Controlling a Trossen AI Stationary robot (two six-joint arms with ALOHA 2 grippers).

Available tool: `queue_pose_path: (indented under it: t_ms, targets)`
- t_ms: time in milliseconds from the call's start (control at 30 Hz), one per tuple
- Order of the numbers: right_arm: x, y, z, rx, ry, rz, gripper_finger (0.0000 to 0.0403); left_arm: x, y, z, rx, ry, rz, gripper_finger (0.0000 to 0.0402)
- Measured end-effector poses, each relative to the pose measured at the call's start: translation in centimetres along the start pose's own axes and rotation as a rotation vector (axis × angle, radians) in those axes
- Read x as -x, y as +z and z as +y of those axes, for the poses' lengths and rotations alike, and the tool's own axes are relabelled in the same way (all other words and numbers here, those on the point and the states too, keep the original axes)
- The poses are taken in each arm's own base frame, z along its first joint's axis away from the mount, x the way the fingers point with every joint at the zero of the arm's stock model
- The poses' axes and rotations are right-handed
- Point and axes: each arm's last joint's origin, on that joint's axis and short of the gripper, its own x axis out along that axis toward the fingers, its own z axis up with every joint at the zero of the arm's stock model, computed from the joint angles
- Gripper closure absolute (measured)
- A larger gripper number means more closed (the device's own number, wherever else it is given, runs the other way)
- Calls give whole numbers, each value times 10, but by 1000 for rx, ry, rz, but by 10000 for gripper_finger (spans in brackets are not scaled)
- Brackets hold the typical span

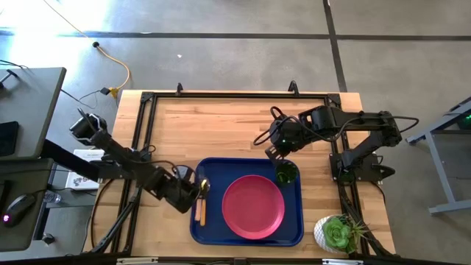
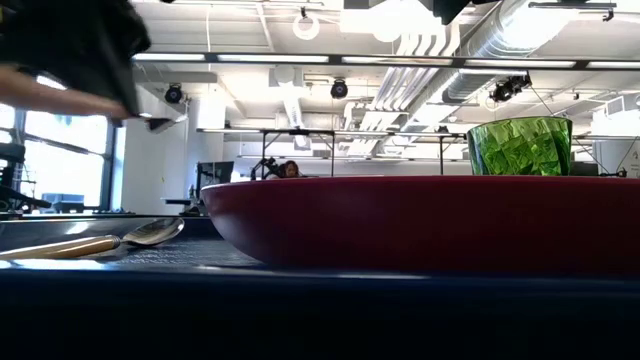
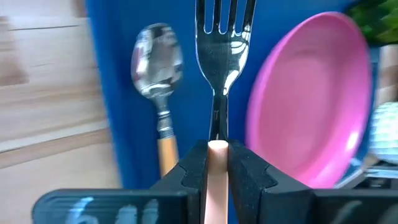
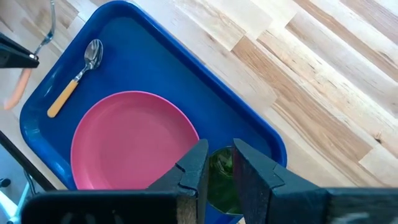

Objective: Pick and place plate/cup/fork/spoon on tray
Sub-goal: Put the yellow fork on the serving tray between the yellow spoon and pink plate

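- I see the table (image 1: pixel 221 125), light wood inside a black frame, with both arms reaching over it from opposite sides.
- The tray (image 1: pixel 215 166) lies at the table's near edge, about midway across, and holds most of the tableware.
- The plate (image 1: pixel 252 207) sits flat in the tray, filling its middle and right part; in the low view its red wall (image 2: pixel 420 225) blocks most of what lies behind.
- A succulent (image 1: pixel 338 234) in a white pot stands on the table just off the tray's right near corner.
- The cup (image 1: pixel 286 173) stands upright in the tray's far right corner, just beside the plate.
- My right end effector (image 1: pixel 276 156) is above the cup, and its wrist view shows the cup below, between the fingers; I read it as not holding the cup.
- The spoon (image 1: pixel 202 197) lies in the tray's left strip, bowl toward the far side, handle toward me.
- My left end effector (image 3: pixel 217 163) is clamped on the fork (image 3: pixel 224 43) by its handle, holding it over the tray's left edge, left of the spoon (image 3: pixel 158 68), tines pointing away from the wrist.
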Motion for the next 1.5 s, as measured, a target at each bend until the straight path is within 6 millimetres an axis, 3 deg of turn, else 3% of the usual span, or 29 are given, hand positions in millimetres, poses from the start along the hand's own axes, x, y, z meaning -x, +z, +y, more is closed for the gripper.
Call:
queue_pose_path:
  t_ms: [233, 700, 1067, 1500]
  targets:
    - [0, 1, -2, -4, -37, -37, 340, -14, 10, -11, 36, -36, -25, 365]
    - [0, 0, -4, 8, -63, -27, 340, -62, -11, -14, 75, 0, 61, 366]
    - [0, -1, -5, 6, -82, -31, 340, -82, -15, -24, 39, 45, 60, 366]
    - [0, -1, -5, 3, -86, -34, 340, -96, -15, -18, 31, 103, 81, 366]
